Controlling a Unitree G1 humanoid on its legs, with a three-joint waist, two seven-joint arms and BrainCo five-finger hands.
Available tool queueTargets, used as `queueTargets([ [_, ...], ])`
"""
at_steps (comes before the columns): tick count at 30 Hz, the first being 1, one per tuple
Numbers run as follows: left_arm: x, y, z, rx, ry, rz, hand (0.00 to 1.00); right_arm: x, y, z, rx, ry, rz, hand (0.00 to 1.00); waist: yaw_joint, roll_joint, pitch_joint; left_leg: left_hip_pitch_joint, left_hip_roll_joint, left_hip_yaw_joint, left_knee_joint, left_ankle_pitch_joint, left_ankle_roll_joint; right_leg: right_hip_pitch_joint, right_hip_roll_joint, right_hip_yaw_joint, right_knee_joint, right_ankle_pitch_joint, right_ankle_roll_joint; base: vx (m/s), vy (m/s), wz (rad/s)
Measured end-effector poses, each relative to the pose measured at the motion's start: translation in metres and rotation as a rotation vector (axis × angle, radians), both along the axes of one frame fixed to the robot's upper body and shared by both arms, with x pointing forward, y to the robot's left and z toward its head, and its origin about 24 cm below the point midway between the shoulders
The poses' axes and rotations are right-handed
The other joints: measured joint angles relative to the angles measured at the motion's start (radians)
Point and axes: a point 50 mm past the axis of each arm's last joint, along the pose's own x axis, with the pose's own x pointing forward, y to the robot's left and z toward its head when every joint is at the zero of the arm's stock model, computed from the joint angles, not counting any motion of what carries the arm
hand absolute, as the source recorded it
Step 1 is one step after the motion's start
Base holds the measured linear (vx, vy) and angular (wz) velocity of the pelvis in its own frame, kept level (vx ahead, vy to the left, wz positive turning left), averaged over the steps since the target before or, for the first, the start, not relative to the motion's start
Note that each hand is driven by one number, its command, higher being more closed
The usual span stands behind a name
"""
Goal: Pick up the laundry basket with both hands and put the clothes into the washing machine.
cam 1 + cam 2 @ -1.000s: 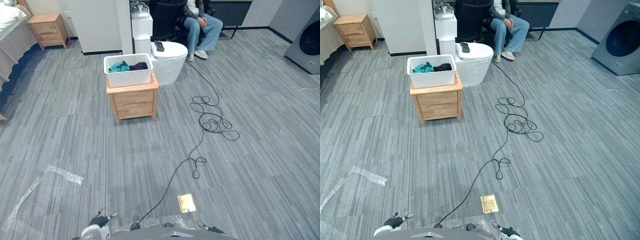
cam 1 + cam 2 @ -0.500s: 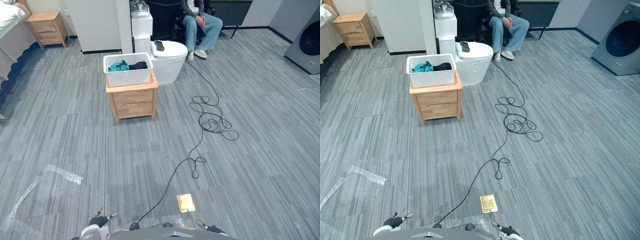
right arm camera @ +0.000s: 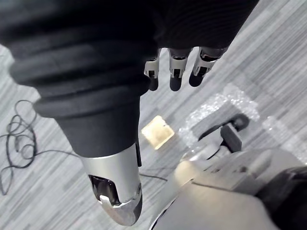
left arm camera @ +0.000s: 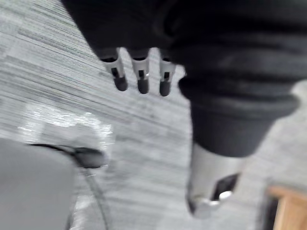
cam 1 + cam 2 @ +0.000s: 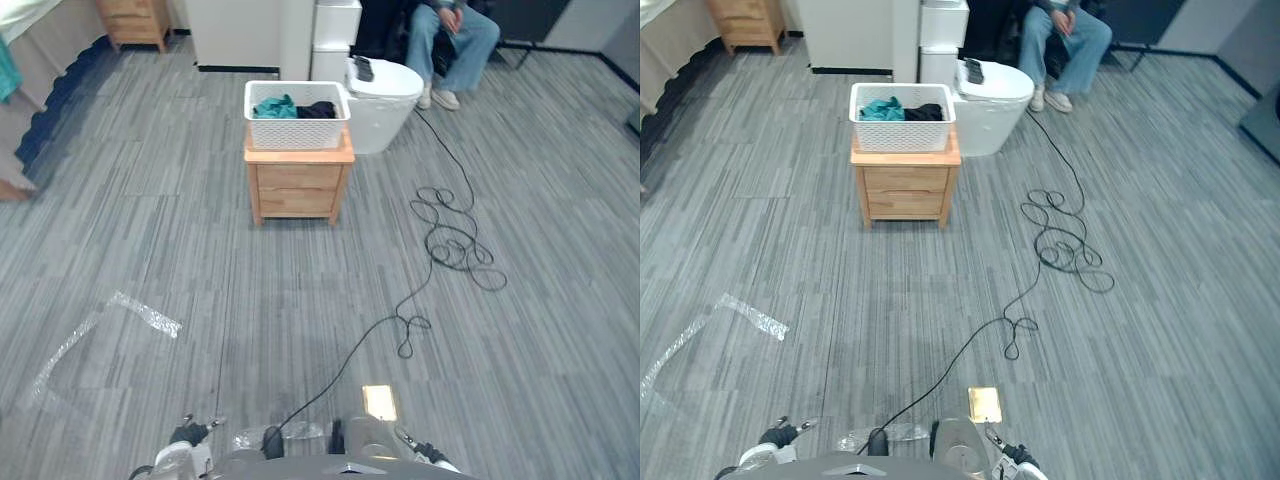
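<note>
Left hand point(image 4: 143, 79) and right hand point(image 3: 175, 76) hang relaxed, empty. Risk: an off-centre approach may push the basket point(image 5: 297, 135) off its cabinet point(image 5: 297, 188).

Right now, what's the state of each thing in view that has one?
Basket: upright on the nightstand, clothes inside, unheld.
Clothes: heaped in the basket.
Nightstand: drawers shut.
Left hand: open, empty.
Right hand: open, empty.
</note>
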Motion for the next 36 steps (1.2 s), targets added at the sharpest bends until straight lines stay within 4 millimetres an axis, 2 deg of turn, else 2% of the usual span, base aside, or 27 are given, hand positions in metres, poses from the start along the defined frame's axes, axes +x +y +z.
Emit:
queueTargets([
  [2,0.001,-0.001,0.000,-0.010,-0.008,0.029,0.00,-0.002,0.002,0.000,0.011,-0.008,-0.035,0.00,-0.002,-0.006,0.004,0.031,0.010,-0.010,0.000,-0.026,0.000,-0.025,-0.001,-0.027,-0.036,-0.026,-0.002,0.26,-0.001,0.08],
  [4,0.005,-0.008,0.000,-0.029,-0.019,0.034,0.00,0.005,0.001,0.001,0.008,-0.034,-0.060,0.00,-0.016,0.006,0.008,0.060,0.037,-0.008,0.000,-0.062,-0.007,-0.052,0.011,-0.084,-0.184,-0.015,-0.012,0.35,-0.026,-0.06],
  [5,0.012,-0.011,0.001,-0.037,-0.035,0.027,0.00,0.008,0.001,0.002,0.003,-0.036,-0.068,0.00,-0.031,0.015,0.016,0.084,0.063,-0.006,0.000,-0.095,-0.026,-0.067,0.037,-0.125,-0.368,0.052,-0.021,0.41,-0.052,-0.08],
  [7,0.022,-0.012,0.004,-0.040,-0.061,0.018,0.00,0.004,0.001,0.001,0.000,-0.021,-0.074,0.00,-0.036,0.017,0.018,0.108,0.085,-0.004,0.001,-0.130,-0.063,-0.087,0.072,-0.124,-0.532,0.152,-0.027,0.50,-0.116,0.08],
  [8,0.021,-0.013,0.003,-0.047,-0.062,0.029,0.00,0.003,0.000,0.001,-0.002,-0.015,-0.079,0.00,-0.049,0.025,0.019,0.137,0.111,-0.006,0.002,-0.162,-0.110,-0.093,0.089,-0.103,-0.546,0.186,-0.061,0.54,-0.170,0.33],
  [9,0.021,-0.012,0.004,-0.047,-0.066,0.037,0.00,0.001,0.000,0.001,-0.002,-0.011,-0.081,0.00,-0.057,0.025,0.017,0.152,0.120,-0.007,0.010,-0.173,-0.128,-0.087,0.093,-0.104,-0.542,0.189,-0.080,0.61,-0.222,0.52],
  [10,0.022,-0.010,0.004,-0.047,-0.076,0.061,0.00,-0.003,0.002,0.000,0.005,-0.003,-0.092,0.00,-0.061,0.012,0.014,0.160,0.121,-0.008,0.062,-0.196,-0.145,-0.067,0.090,-0.105,-0.550,0.233,-0.111,0.67,-0.290,0.42],
  [11,0.023,-0.011,0.005,-0.060,-0.088,0.098,0.00,-0.005,-0.001,0.000,0.003,-0.005,-0.128,0.00,-0.058,0.025,0.015,0.148,0.157,-0.005,0.162,-0.233,-0.159,-0.047,0.111,-0.121,-0.521,0.273,-0.138,0.81,-0.369,0.28],
  [12,0.023,-0.017,0.004,-0.085,-0.099,0.148,0.00,0.002,-0.008,0.004,-0.018,-0.043,-0.144,0.00,-0.054,0.057,0.022,0.043,0.195,0.022,0.442,-0.229,-0.172,-0.005,0.142,-0.133,-0.508,0.200,-0.156,0.79,-0.390,0.05],
  [14,0.019,-0.022,0.002,-0.107,-0.093,0.178,0.00,0.008,-0.010,0.007,-0.029,-0.066,-0.140,0.00,-0.052,0.082,0.022,-0.060,0.237,0.035,0.713,-0.155,-0.174,0.046,0.171,-0.135,-0.516,0.159,-0.171,0.67,-0.298,-0.11],
  [15,0.015,-0.026,0.001,-0.122,-0.088,0.200,0.00,0.014,-0.011,0.009,-0.032,-0.085,-0.133,0.00,-0.044,0.096,0.025,-0.154,0.275,0.027,0.970,-0.078,-0.206,0.115,0.201,-0.124,-0.533,0.138,-0.190,0.54,-0.204,-0.29],
  [16,0.016,-0.024,0.002,-0.119,-0.103,0.214,0.00,0.019,-0.010,0.010,-0.035,-0.098,-0.122,0.00,-0.037,0.096,0.027,-0.206,0.289,0.022,1.117,-0.055,-0.231,0.175,0.216,-0.112,-0.556,0.131,-0.200,0.72,-0.256,-0.47],
  [17,0.021,-0.021,0.004,-0.112,-0.127,0.222,0.00,0.025,-0.005,0.011,-0.027,-0.114,-0.109,0.00,-0.019,0.083,0.037,-0.259,0.293,0.030,1.240,-0.054,-0.228,0.261,0.221,-0.086,-0.590,0.128,-0.205,0.64,-0.205,-0.47],
  [19,0.025,-0.017,0.008,-0.102,-0.156,0.227,0.00,0.034,0.000,0.012,-0.023,-0.129,-0.069,0.00,0.002,0.069,0.046,-0.336,0.309,0.074,1.304,-0.083,-0.186,0.379,0.220,-0.044,-0.644,0.128,-0.205,0.52,-0.140,-0.40],
  [20,0.027,-0.017,0.009,-0.097,-0.173,0.227,0.00,0.039,0.002,0.014,-0.024,-0.140,-0.045,0.00,0.012,0.066,0.044,-0.403,0.326,0.106,1.261,-0.113,-0.157,0.438,0.218,-0.028,-0.688,0.126,-0.201,0.39,-0.041,-0.44],
  [22,0.029,-0.015,0.011,-0.094,-0.189,0.244,0.00,0.054,0.005,0.018,-0.022,-0.170,-0.027,0.00,0.029,0.069,0.043,-0.484,0.330,0.159,1.046,-0.137,-0.138,0.495,0.201,0.008,-0.742,0.109,-0.177,0.38,0.021,-0.58],
  [23,0.028,-0.013,0.011,-0.093,-0.189,0.262,0.00,0.061,0.007,0.020,-0.023,-0.185,-0.009,0.00,0.039,0.067,0.043,-0.497,0.328,0.190,0.876,-0.132,-0.133,0.517,0.186,0.020,-0.763,0.088,-0.160,0.38,0.097,-0.75],
  [24,0.021,-0.016,0.008,-0.099,-0.171,0.282,0.00,0.065,0.007,0.022,-0.029,-0.197,0.008,0.00,0.040,0.077,0.037,-0.478,0.321,0.210,0.555,-0.080,-0.138,0.552,0.167,0.034,-0.780,0.045,-0.127,0.38,0.124,-0.62],
  [25,0.018,-0.016,0.007,-0.099,-0.163,0.293,0.00,0.061,0.004,0.021,-0.035,-0.189,-0.005,0.00,0.037,0.083,0.029,-0.471,0.320,0.208,0.465,-0.060,-0.138,0.565,0.162,0.029,-0.782,0.026,-0.115,0.39,0.184,-0.42],
  [27,0.003,-0.013,0.003,-0.080,-0.120,0.333,0.00,0.047,0.001,0.017,-0.050,-0.143,-0.016,0.00,0.040,0.066,0.009,-0.463,0.308,0.218,0.450,-0.045,-0.119,0.608,0.111,0.031,-0.732,-0.065,-0.080,0.40,0.256,-0.15],
  [28,-0.008,-0.013,0.000,-0.080,-0.089,0.346,0.00,0.031,-0.006,0.013,-0.082,-0.093,-0.014,0.00,0.037,0.067,-0.039,-0.440,0.289,0.239,0.453,-0.042,-0.117,0.606,0.083,0.038,-0.644,-0.115,-0.025,0.58,0.350,-0.13],
  [29,-0.010,-0.015,-0.001,-0.085,-0.073,0.339,0.00,0.028,-0.008,0.013,-0.089,-0.084,-0.016,0.00,0.035,0.068,-0.046,-0.434,0.283,0.240,0.450,0.033,-0.102,0.576,0.074,0.036,-0.556,-0.132,0.001,0.72,0.431,-0.10],
  [30,-0.011,-0.009,-0.002,-0.064,-0.052,0.293,0.00,0.026,-0.003,0.011,-0.075,-0.075,-0.013,0.00,0.032,0.039,-0.061,-0.393,0.236,0.258,0.420,0.025,-0.081,0.483,0.013,0.036,-0.338,-0.120,0.011,0.60,0.343,-0.01],
  [31,-0.009,-0.004,-0.001,-0.046,-0.047,0.254,0.00,0.027,0.001,0.010,-0.063,-0.074,-0.012,0.00,0.028,0.016,-0.065,-0.367,0.214,0.271,0.384,0.028,-0.068,0.431,-0.013,0.037,-0.237,-0.079,0.015,0.54,0.312,0.04],
  [32,-0.005,0.001,0.000,-0.021,-0.039,0.194,0.00,0.026,0.009,0.009,-0.042,-0.071,-0.005,0.00,0.018,0.002,-0.067,-0.325,0.199,0.285,0.344,0.033,-0.049,0.359,-0.041,0.038,-0.087,-0.026,0.011,0.53,0.253,-0.09],
  [33,-0.003,0.003,0.001,-0.009,-0.028,0.147,0.00,0.026,0.015,0.007,-0.024,-0.063,-0.002,0.00,0.021,-0.001,-0.060,-0.258,0.188,0.297,0.302,0.030,-0.044,0.319,-0.066,0.012,-0.019,-0.033,0.015,0.52,0.232,-0.15],
  [36,0.003,0.001,0.002,-0.001,-0.027,0.073,0.00,0.031,0.014,0.008,-0.031,-0.077,0.033,0.00,0.010,0.017,-0.049,-0.071,0.193,0.311,0.160,0.034,-0.050,0.284,-0.119,-0.135,-0.090,-0.077,0.005,0.42,0.157,-0.17],
])
